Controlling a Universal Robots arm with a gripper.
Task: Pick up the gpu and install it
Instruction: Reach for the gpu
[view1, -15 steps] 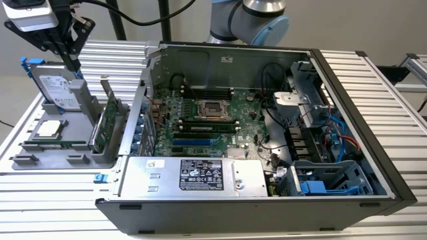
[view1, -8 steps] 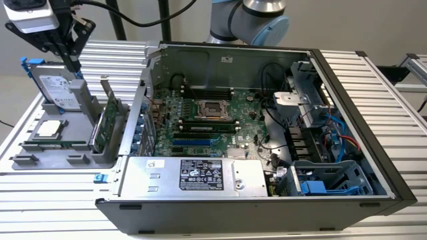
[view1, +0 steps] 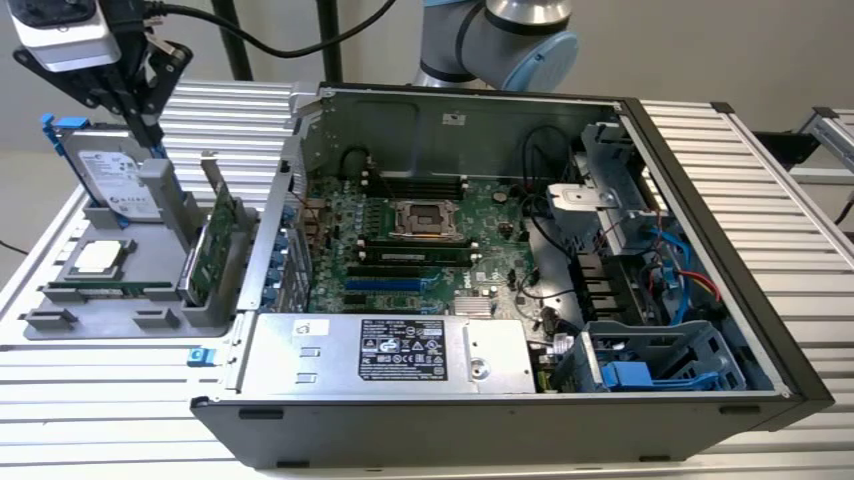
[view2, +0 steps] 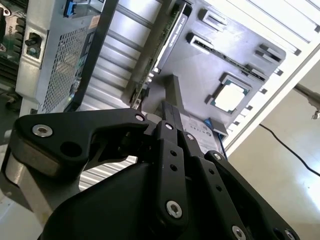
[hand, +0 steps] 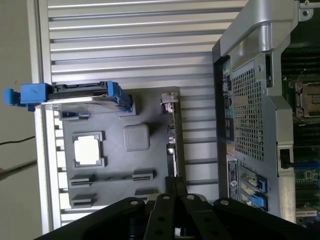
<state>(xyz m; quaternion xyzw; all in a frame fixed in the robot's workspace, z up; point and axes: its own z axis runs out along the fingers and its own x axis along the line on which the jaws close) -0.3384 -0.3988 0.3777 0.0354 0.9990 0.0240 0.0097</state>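
Observation:
The gpu (view1: 211, 252) stands on edge in a slot of the grey holder tray (view1: 80, 300), green board facing the exterior view's right, silver bracket end up. In both wrist views it shows edge-on (hand: 175, 137) (view2: 167, 42). My gripper (view1: 146, 132) hangs above the tray, higher than the card and a little to its left in the exterior view, near the hard drive's top. Its black fingers (hand: 175, 184) (view2: 170, 110) are pressed together with nothing between them.
A silver hard drive (view1: 114, 172) in a blue frame stands at the tray's back, with a processor chip (view1: 96, 258) lying flat in front of it. The open computer case (view1: 694, 250) lies right of the tray, its motherboard (view1: 414, 250) exposed, power supply (view1: 387, 350) in front.

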